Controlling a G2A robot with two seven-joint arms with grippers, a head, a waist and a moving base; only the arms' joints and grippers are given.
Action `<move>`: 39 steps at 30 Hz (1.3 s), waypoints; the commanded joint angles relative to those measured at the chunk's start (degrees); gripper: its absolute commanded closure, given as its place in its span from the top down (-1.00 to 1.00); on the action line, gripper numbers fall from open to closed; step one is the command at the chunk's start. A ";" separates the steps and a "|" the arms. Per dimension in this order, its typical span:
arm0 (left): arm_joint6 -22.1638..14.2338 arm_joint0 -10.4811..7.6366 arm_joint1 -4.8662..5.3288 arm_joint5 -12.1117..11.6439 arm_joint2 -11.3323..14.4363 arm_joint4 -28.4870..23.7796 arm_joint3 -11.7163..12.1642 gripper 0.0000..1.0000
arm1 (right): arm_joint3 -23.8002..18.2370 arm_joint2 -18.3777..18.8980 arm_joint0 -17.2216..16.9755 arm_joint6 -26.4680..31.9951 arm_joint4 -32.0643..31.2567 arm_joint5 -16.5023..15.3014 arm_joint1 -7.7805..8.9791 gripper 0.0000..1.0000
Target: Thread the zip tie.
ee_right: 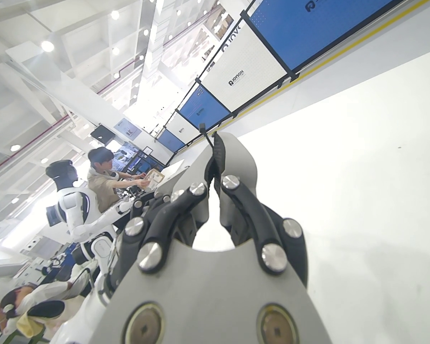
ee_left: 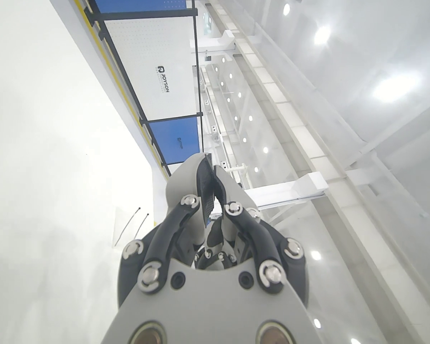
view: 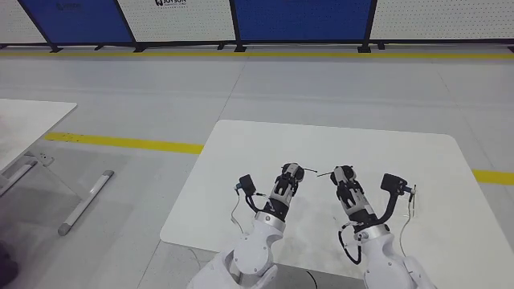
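Over the middle of the white table my two grippers face each other, tips a short gap apart. My right gripper is shut on a thin black zip tie. Its square head sticks out past the fingertips, and the strap runs down between the pads. My left gripper is shut too, pads pressed together. In the top view a thin black strand pokes out of its tips toward the right gripper. The two strand ends nearly meet in the gap; whether they touch is too small to tell.
Two thin dark strips with small heads lie on the table beside the right arm. A second white table stands at the far left. Blue and white panels close off the back, behind a yellow floor line.
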 commanded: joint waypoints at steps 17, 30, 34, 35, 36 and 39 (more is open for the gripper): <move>0.00 -0.01 -0.22 -0.08 -0.19 0.88 0.01 -1.00 | -1.09 0.72 -0.32 -2.14 -3.06 1.01 -0.24 -1.00; -4.90 0.24 0.41 -1.14 -0.79 11.88 1.31 -1.00 | -0.42 0.95 0.89 -0.30 -3.62 1.06 -0.63 -1.00; -5.70 0.83 0.62 -2.14 -1.38 13.26 1.41 -1.00 | -0.38 1.22 0.79 -0.16 -3.69 1.21 -0.65 -1.00; -5.70 0.83 0.62 -2.14 -1.38 13.26 1.41 -1.00 | -0.38 1.22 0.79 -0.16 -3.69 1.21 -0.65 -1.00; -5.70 0.83 0.62 -2.14 -1.38 13.26 1.41 -1.00 | -0.38 1.22 0.79 -0.16 -3.69 1.21 -0.65 -1.00; -5.70 0.83 0.62 -2.14 -1.38 13.26 1.41 -1.00 | -0.38 1.22 0.79 -0.16 -3.69 1.21 -0.65 -1.00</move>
